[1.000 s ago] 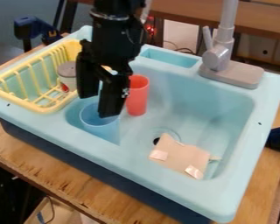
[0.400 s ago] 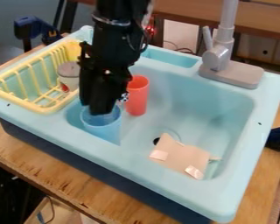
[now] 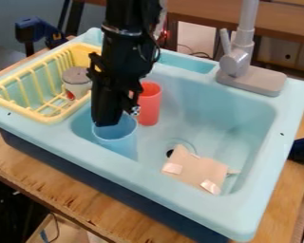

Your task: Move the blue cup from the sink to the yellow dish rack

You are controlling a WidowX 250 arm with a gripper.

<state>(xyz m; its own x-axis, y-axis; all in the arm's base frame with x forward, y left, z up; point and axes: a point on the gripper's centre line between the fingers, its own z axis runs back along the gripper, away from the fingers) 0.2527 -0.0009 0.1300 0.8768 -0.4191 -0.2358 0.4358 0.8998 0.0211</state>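
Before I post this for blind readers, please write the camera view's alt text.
Black gripper at the rim of a blue cup in a toy sink, beside a red cup; yellow rack at left, faucet behind.

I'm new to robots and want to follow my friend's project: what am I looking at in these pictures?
The black machine is a robot arm, seen by one fixed camera looking down at a slant. Its end effector is at the rim of a blue cup; it grips the cup. A red cup stands beside it in the light-blue sink, with a flat tan piece near the drain. At the left, a yellow rack holds a container. The grey faucet is at the back.
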